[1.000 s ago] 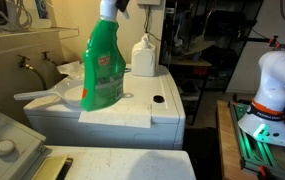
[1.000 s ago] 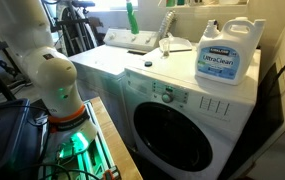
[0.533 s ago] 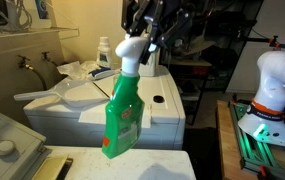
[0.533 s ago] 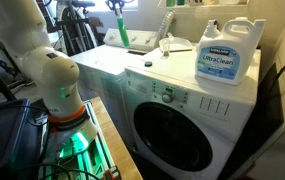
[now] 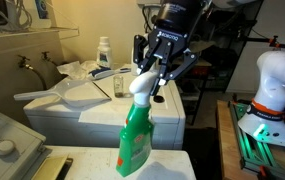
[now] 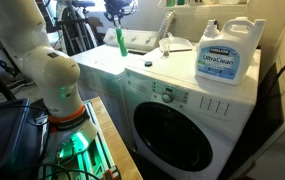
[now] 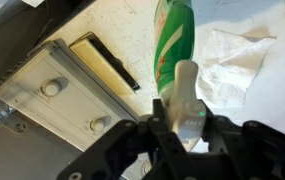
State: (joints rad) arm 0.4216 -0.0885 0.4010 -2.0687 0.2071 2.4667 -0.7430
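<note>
Gripper [image 5: 147,78] is clamped on the white trigger head of a green spray bottle [image 5: 134,140], which hangs upright from it. Both exterior views show the bottle [image 6: 119,38] over the white top of a laundry machine [image 6: 102,58].

In the wrist view the bottle [image 7: 170,40] is seen from above. A crumpled white tissue [image 7: 227,65] lies just beside it. On the opposite side lie a flat tan block [image 7: 100,58] and, past that, a control panel with knobs [image 7: 52,95], with almost no bare top between them.

Well apart from the bottle are a small white bottle [image 5: 104,52] and a detergent jug [image 6: 225,60]. The jug stands on a front-loading washer [image 6: 177,125].
</note>
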